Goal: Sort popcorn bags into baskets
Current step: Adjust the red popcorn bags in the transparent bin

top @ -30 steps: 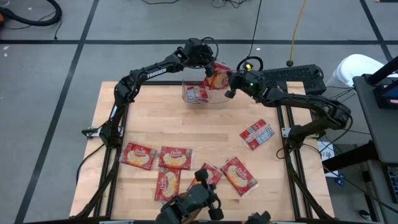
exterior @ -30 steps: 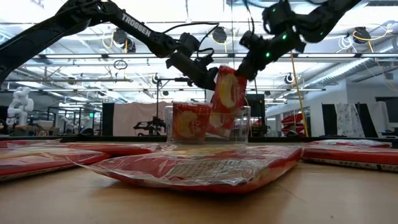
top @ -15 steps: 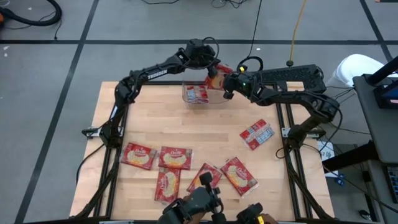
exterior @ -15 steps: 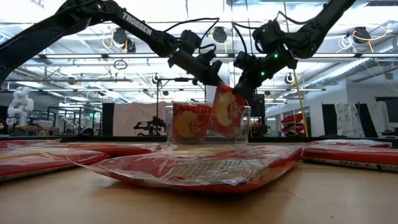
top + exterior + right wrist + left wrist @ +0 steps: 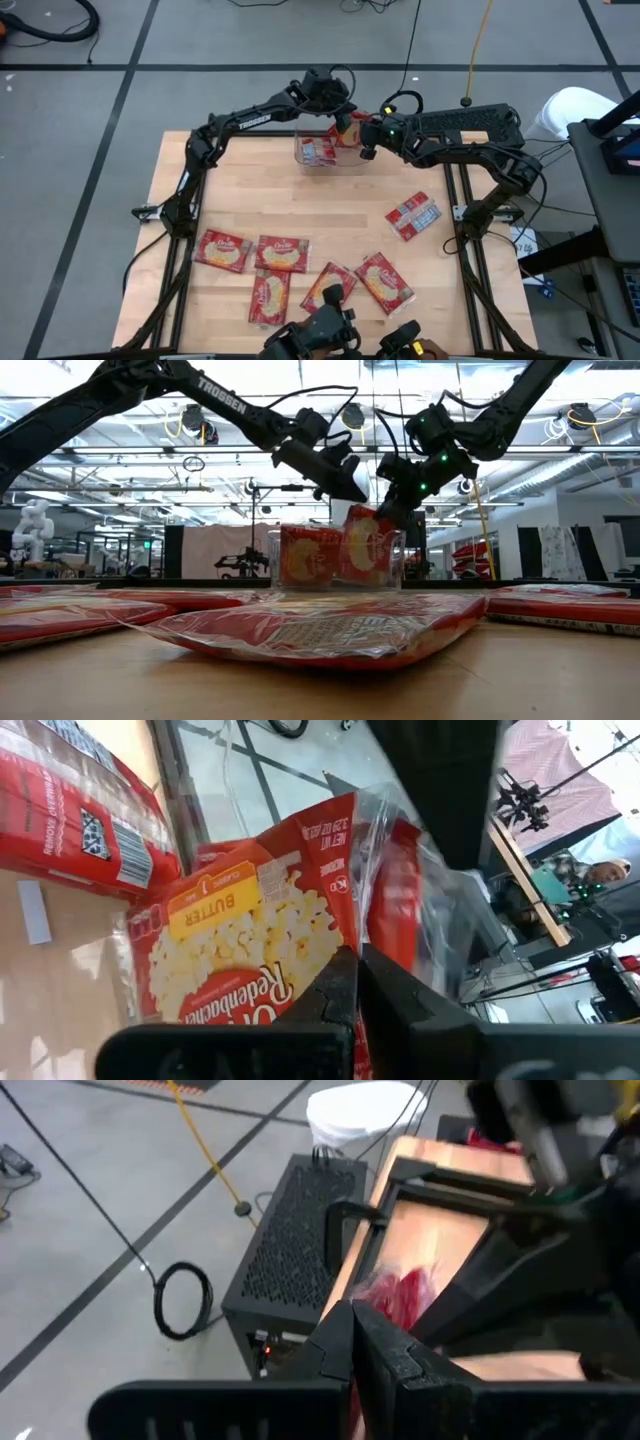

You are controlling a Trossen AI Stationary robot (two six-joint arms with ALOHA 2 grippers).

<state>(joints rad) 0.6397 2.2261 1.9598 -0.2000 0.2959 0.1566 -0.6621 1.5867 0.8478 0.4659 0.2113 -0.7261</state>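
The clear bin (image 5: 325, 152) stands at the table's far edge, its walls also in the low view (image 5: 335, 560). One red popcorn bag (image 5: 305, 557) stands inside it. A second bag (image 5: 366, 548) stands upright beside it, held by my right gripper (image 5: 392, 508), which is shut on its top. That bag's red front fills the right wrist view (image 5: 240, 950). My left gripper (image 5: 350, 485) hovers shut just above the bin, clear of the bag. Several more bags lie flat on the table's near half (image 5: 282, 254) and one lies at the right (image 5: 413, 216). My right gripper pinches the held bag at its top edge (image 5: 320, 955) between the two fingers. It comes from above, slanting in from the table's right. The bag hangs upright below the fingers with its lower part (image 5: 362, 565) down inside the bin.
A black perforated box (image 5: 470, 120) sits past the table's far right corner. A dark camera mount (image 5: 320, 335) stands at the near edge. Bare wood (image 5: 300, 205) lies between the bin and the near bags. A flat bag (image 5: 320, 630) lies in the low view's foreground.
My right gripper has moved down and slightly toward the table's left, carrying the bag. The bag has gone from tilted above the bin to upright with its lower part inside. It has dropped away from my left gripper.
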